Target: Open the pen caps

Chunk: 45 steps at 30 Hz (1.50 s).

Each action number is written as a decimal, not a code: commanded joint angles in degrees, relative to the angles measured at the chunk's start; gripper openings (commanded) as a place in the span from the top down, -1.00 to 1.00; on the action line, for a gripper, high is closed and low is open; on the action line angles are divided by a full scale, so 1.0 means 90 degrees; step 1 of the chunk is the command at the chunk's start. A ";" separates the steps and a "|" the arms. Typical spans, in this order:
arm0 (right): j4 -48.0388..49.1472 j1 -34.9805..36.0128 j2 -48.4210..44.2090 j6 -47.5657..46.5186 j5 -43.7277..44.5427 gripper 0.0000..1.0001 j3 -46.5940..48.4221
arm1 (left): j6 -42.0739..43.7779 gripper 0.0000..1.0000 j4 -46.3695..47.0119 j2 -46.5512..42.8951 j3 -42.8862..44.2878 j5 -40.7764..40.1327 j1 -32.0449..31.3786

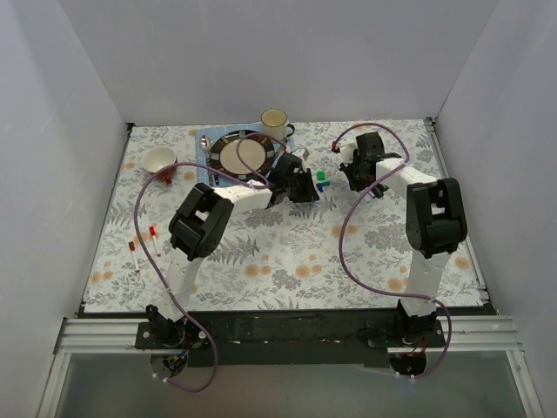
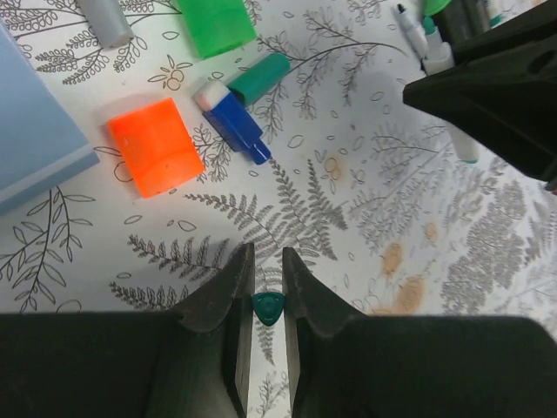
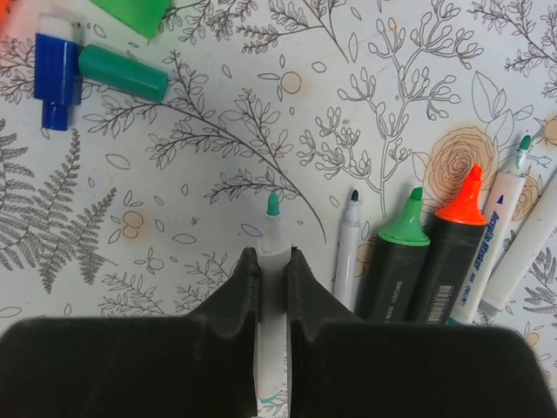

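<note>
Your left gripper is pinched narrow on a small teal cap. Your right gripper clamps a white pen, its teal tip bare. An orange cap and a blue cap lie loose on the tablecloth.

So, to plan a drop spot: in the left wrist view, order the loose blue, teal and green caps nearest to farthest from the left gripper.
From the left gripper:
1. blue cap, just ahead.
2. teal cap, just beyond it.
3. green cap, at the top edge.
</note>
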 commanded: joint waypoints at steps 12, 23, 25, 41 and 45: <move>0.0056 -0.0159 0.0131 -0.0141 0.0405 0.34 0.0367 | 0.0593 0.65 -0.1221 0.0653 0.1375 -0.0878 -0.0151; -0.0061 -0.0384 -0.0835 -0.0141 -0.0834 0.26 -0.0120 | 0.0622 0.33 -0.1328 0.0293 0.1453 -0.1005 -0.0161; -0.0139 -0.0384 -0.1127 -0.0160 -0.1234 0.26 -0.0199 | 0.0661 0.29 -0.1338 0.0204 0.1433 -0.1034 -0.0161; 0.0435 -0.0423 -0.3189 -0.0102 -0.5238 0.23 -0.2015 | 0.1238 -0.85 -0.0391 -0.3866 -0.1777 -0.2107 0.0035; 0.0827 -0.0443 -0.3638 0.0122 -0.5814 0.22 -0.2328 | 0.0606 -0.96 -0.0410 -0.5106 -0.3105 -0.2090 0.0405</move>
